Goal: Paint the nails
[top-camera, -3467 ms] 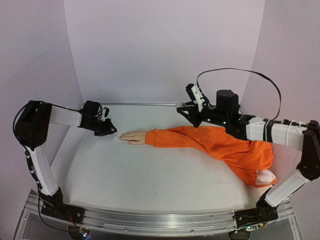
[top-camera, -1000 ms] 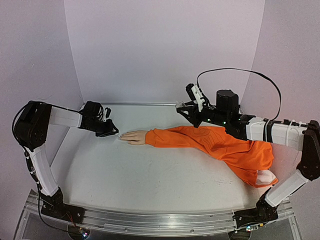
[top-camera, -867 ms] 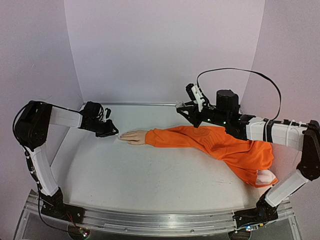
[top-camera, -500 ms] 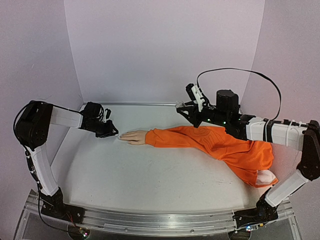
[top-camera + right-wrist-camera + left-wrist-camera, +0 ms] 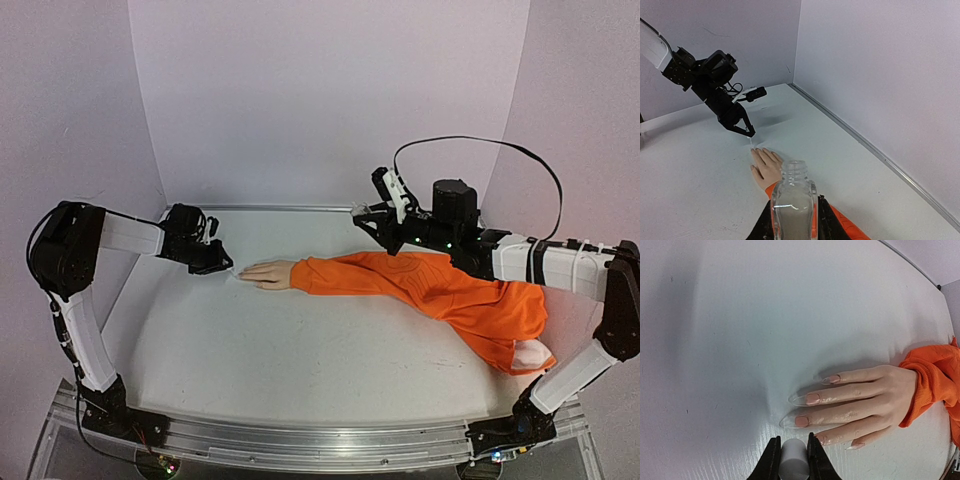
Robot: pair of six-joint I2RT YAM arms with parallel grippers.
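Observation:
The pale mannequin hand (image 5: 268, 274) lies flat on the table, sticking out of an orange sleeve (image 5: 430, 285), fingers pointing left. In the left wrist view its long pointed nails (image 5: 805, 399) lie just beyond my fingers. My left gripper (image 5: 226, 267) is shut on a small white cylinder, the brush cap (image 5: 792, 465), right at the fingertips of the hand (image 5: 860, 400). My right gripper (image 5: 360, 212) is shut on a small clear open bottle (image 5: 792, 205) held above the sleeve at the back. The right wrist view also shows the hand (image 5: 765, 167) and the left gripper (image 5: 747, 132).
The white table (image 5: 300, 350) is walled by pale panels at the back and sides. The orange sleeve bunches up at the right (image 5: 515, 335) under my right arm. A metal rail (image 5: 300, 440) runs along the near edge.
None beyond a very slight shift of the left gripper at the fingertips; the right arm has not moved.

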